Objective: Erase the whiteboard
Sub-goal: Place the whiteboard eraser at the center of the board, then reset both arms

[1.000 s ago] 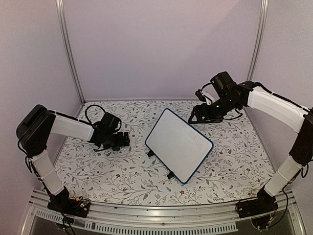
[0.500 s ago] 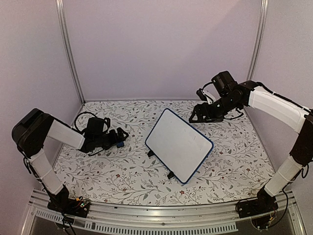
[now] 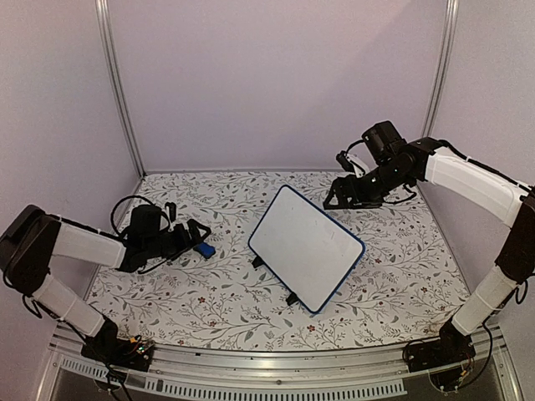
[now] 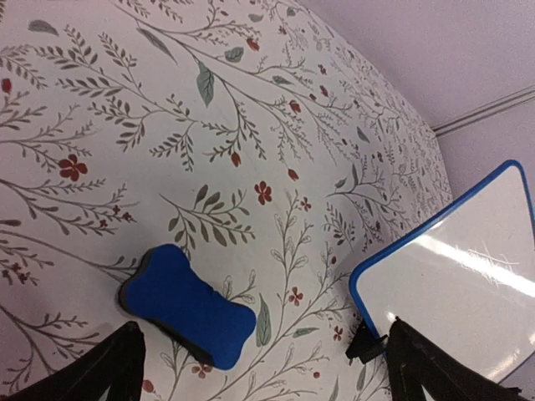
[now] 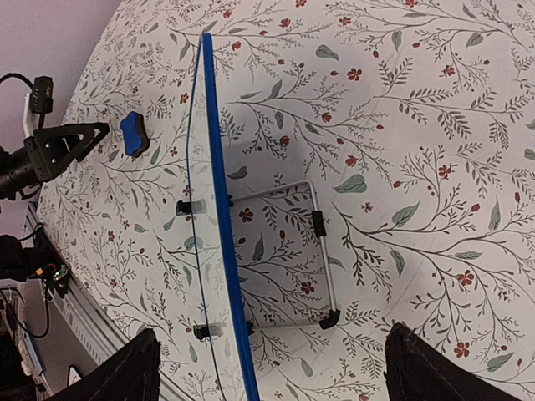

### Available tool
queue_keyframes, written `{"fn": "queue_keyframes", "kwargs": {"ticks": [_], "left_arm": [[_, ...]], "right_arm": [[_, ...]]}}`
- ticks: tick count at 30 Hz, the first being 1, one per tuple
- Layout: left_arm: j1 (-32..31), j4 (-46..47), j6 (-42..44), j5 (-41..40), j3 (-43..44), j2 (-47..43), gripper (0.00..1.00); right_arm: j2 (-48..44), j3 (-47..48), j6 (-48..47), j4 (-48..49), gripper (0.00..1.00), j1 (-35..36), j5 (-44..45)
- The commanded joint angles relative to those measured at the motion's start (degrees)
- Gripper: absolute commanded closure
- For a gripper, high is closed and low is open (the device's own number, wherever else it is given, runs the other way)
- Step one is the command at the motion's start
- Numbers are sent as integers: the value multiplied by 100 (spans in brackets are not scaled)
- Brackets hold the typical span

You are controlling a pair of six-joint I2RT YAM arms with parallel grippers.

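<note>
obstacle: whiteboard (image 3: pixel 306 247) tilted mid-table | eraser (image 3: pixel 203 249) lies before left hand (image 3: pixel 199 237) | bare tablecloth (image 3: pixel 230 280) between them

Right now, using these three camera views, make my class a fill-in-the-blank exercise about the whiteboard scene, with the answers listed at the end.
1. The eraser lying on the table is coloured ____.
2. It lies just ahead of the left gripper, whose jaws stand ____.
3. The whiteboard carries ____ handwriting.
4. The right gripper hovers over the table, holding ____.
Answers: blue; open; no; nothing.
</note>
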Motion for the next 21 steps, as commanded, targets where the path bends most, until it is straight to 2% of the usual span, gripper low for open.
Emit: {"fn": "queue_keyframes", "kwargs": {"ticks": [1, 4, 7, 9, 13, 16, 21], "left_arm": [[27, -777, 325, -851, 223, -707, 0], [30, -1495, 477, -1372, 514, -989, 0], [-10, -1758, 550, -1399, 654, -1563, 0], [-6, -2167, 708, -1487, 863, -1928, 0], [-23, -3314, 1221, -1693, 1281, -2555, 0], [-30, -3841, 1539, -1888, 1418, -3014, 0], [-27, -4591, 1943, -2134, 1592, -3518, 0]], "right_arm": [[-117, 129, -5, 31, 9, -24, 28], [-124, 112, 19, 20, 8, -24, 49], [-254, -21, 38, 138, 7, -31, 239], [-456, -285, 26, 432, 2, -54, 478], [-1430, -1133, 133, 1319, 1, -184, 997], [-2039, -1695, 245, 1833, 1, -301, 1223], [-3557, -2981, 238, 2631, 1, -323, 1759]]}}
